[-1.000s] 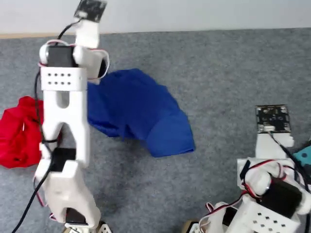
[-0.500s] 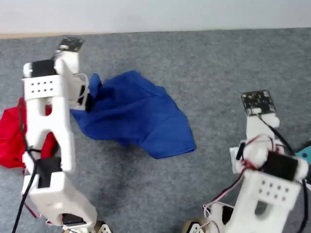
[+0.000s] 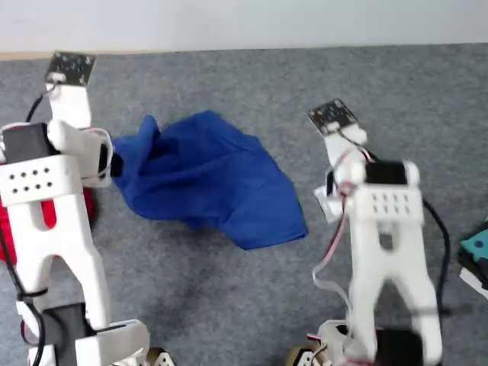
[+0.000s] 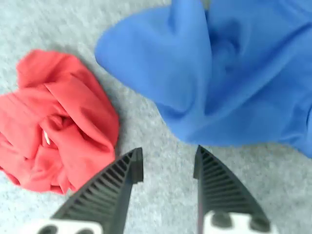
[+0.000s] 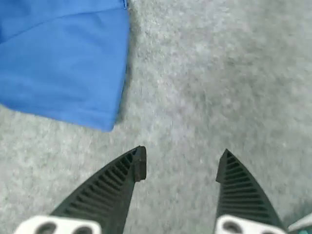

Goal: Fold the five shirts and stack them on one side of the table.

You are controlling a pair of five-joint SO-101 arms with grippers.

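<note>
The left gripper (image 4: 168, 155) hangs with its two black ribbed fingers (image 4: 117, 178) apart and nothing between them. Below it is a bare grey strip of the table (image 3: 305, 84), with the red shirt (image 4: 53, 126) on one side and the blue shirt (image 4: 234, 73) on the other. Neither finger touches cloth.

The right gripper (image 5: 183, 156) is also spread wide and empty. It is poised over bare grey surface just beside the blue shirt's (image 5: 58, 53) lower corner, apart from the fabric.

In the high view, the left arm (image 3: 53, 198) stands along the left edge of the table, with its wrist end beside the blue shirt's raised left tip. The right arm (image 3: 381, 229) rises from the near edge, right of the middle, and its wrist end is close to the shirt's right side.

The blue shirt (image 3: 206, 179) lies unfolded and rumpled, left of the table's middle. One part is bunched up toward the left arm, and a flatter flap with a hemmed edge spreads toward the near right. The red shirt is a crumpled heap near the left edge of the table, mostly hidden under the left arm from above. It lies close to the blue shirt but separate from it.

A teal item (image 3: 474, 248) sits at the right edge of the table, cut off by the frame, so what it is cannot be told.
</note>
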